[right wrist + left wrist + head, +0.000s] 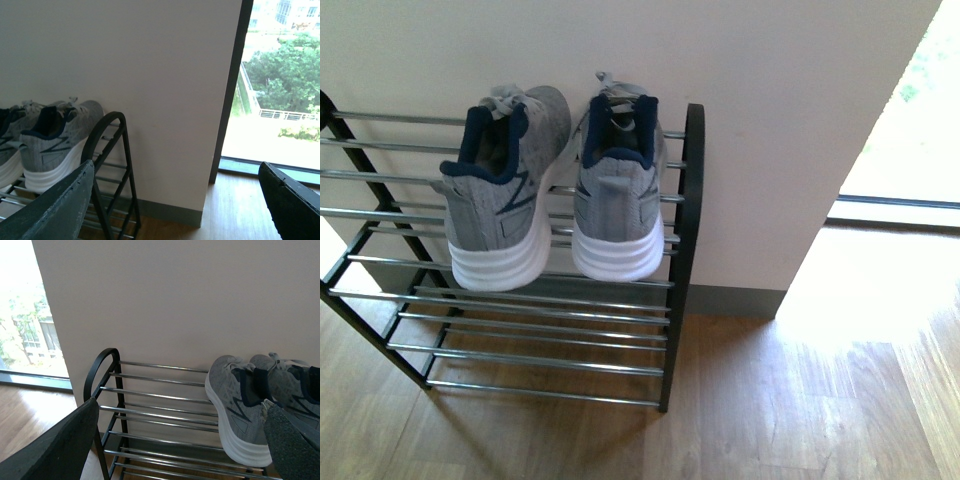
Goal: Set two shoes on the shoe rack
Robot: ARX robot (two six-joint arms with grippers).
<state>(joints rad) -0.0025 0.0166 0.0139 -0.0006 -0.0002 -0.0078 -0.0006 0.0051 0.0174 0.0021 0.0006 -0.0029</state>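
Two grey knit shoes with navy collars and white soles stand side by side, heels toward me, on the upper rods of the shoe rack (688, 190): the left shoe (510, 190) and the right shoe (620, 190). Neither arm shows in the front view. In the left wrist view my left gripper (177, 450) is open and empty, back from the shoe rack (102, 365), with the shoes (240, 405) off to one side. In the right wrist view my right gripper (175, 210) is open and empty, beside the shoe rack's end frame (107, 135) and the nearest shoe (55, 142).
The rack stands against a pale wall (770, 120) with a grey skirting board (730, 300), on a wooden floor (800, 400). A floor-to-ceiling window (910, 120) with a dark frame lies right of the wall corner. The rack's lower tiers (540, 340) carry nothing.
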